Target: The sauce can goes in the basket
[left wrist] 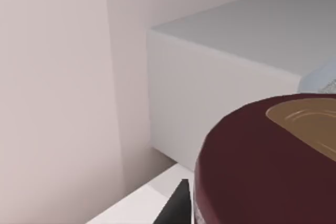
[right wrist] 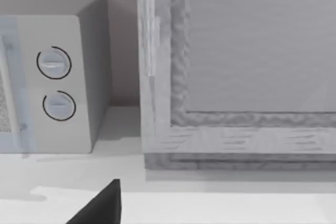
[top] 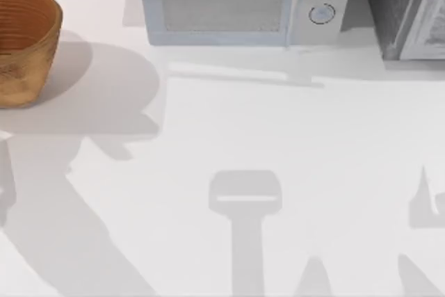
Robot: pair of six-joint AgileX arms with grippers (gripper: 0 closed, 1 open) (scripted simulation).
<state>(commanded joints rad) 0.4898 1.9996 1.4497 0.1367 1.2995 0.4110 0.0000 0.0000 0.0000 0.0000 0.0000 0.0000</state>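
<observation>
The can (left wrist: 273,166) sits big and close to the left gripper, which seems to be holding it though I cannot tell for sure, so carry it slowly over the basket (top: 24,43) at the surface's far left corner.

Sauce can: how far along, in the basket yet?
Not yet. The sauce can sits close under the left wrist camera, so it looks picked up, though the grip itself isn't visible. The basket stands at the table's far left with nothing visible inside. Left: carry it over and drop it in.
</observation>
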